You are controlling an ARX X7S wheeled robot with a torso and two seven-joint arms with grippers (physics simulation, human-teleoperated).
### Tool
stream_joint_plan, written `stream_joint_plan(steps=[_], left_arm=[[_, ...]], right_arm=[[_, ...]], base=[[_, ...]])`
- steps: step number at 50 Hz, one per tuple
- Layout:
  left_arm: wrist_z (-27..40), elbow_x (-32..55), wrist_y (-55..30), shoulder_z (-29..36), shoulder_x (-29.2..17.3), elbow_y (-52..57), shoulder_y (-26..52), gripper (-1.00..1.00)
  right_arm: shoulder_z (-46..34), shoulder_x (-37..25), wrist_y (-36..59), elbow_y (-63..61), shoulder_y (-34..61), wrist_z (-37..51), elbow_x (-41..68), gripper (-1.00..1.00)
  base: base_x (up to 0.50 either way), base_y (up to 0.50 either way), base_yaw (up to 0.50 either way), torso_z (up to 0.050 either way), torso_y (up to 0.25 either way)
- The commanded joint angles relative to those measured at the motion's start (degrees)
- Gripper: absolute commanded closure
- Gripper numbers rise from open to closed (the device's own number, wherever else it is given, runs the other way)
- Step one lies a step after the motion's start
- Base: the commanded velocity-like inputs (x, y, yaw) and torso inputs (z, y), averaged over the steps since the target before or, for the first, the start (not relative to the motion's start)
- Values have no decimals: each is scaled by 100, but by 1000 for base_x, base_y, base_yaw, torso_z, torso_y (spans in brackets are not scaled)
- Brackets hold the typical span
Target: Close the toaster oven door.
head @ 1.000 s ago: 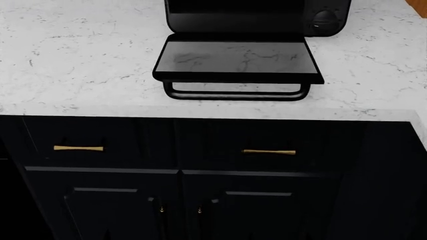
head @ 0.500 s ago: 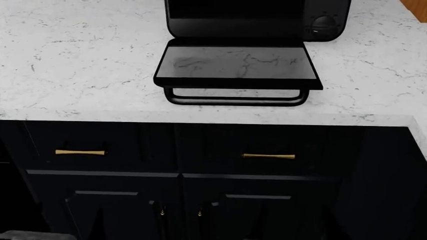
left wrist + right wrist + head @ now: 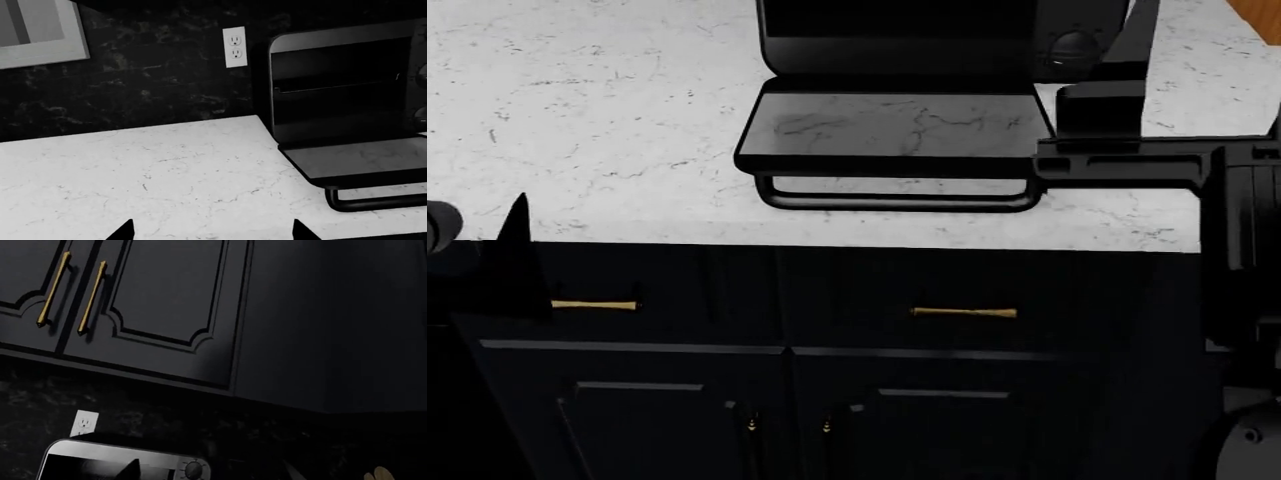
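Toaster oven [image 3: 347, 85] on white marble tabletop [image 3: 153, 175], toaster oven door [image 3: 363, 160] folded down flat in front of it, wall outlet [image 3: 234, 47] just beside it.

The boxy matte-black toaster oven [image 3: 941, 35] stands on the white marble counter. Its black-framed glass door [image 3: 901, 127] lies fully open, flat, bar handle toward the counter's front edge.

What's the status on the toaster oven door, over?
Left tool open in front of the counter, right tool open, both empty. Toaster oven door fully down, handle untouched. Nothing blocking it.
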State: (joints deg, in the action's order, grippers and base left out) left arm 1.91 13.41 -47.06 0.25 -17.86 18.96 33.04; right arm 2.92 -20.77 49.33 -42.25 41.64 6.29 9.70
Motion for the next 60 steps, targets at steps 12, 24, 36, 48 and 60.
stream_joint_plan(steps=[12, 24, 36, 48, 60], left_arm=[[-17, 151, -796, -14, -255, 206, 800, -100], [-27, 201, -852, 0, -283, 308, 799, -100], [-10, 261, -972, -10, -292, 434, 831, -100], [-6, 292, -952, -21, -298, 437, 812, -100], [17, 329, -985, -54, -315, 502, 798, -100]], right_arm=[[223, -327, 1254, -838, 1220, -87, 289, -100], [293, -361, 1403, -953, 1233, -102, 369, -100], [386, -392, 1558, -1065, 1304, -116, 456, -100], [377, -392, 1561, -1079, 1300, -93, 486, -100], [411, -397, 1558, -1129, 1283, -88, 535, -100]], base=[[51, 0, 0, 0, 0], [459, -19, 0, 0, 0], [486, -19, 0, 0, 0], [494, -19, 0, 0, 1], [456, -16, 0, 0, 0]])
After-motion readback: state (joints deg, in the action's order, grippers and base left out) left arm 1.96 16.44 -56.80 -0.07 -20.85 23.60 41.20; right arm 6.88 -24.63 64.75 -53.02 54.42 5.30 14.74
